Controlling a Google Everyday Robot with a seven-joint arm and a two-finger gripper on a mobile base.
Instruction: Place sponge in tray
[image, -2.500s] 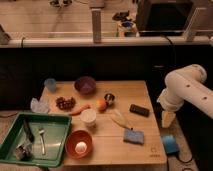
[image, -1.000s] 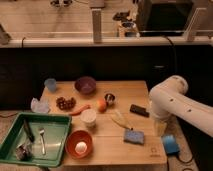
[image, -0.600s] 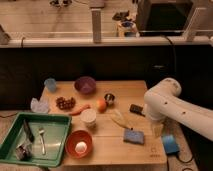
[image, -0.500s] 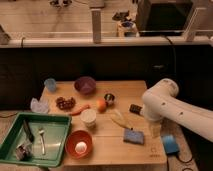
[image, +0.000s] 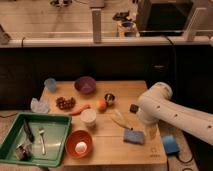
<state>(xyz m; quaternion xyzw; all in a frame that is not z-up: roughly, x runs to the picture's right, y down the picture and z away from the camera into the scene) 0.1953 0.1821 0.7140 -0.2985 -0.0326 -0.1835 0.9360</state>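
Arm (image: 161, 106) is further left and nearer than before, in over the table's right side from its edge. Gripper (image: 151, 132) now hangs just right of the sponge (image: 133, 136). Arm now covers part of the black block (image: 133, 107).

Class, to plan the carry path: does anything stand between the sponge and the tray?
Yes: the orange bowl sits beside the tray, on the line from the sponge. The end effector hangs just right of the sponge.
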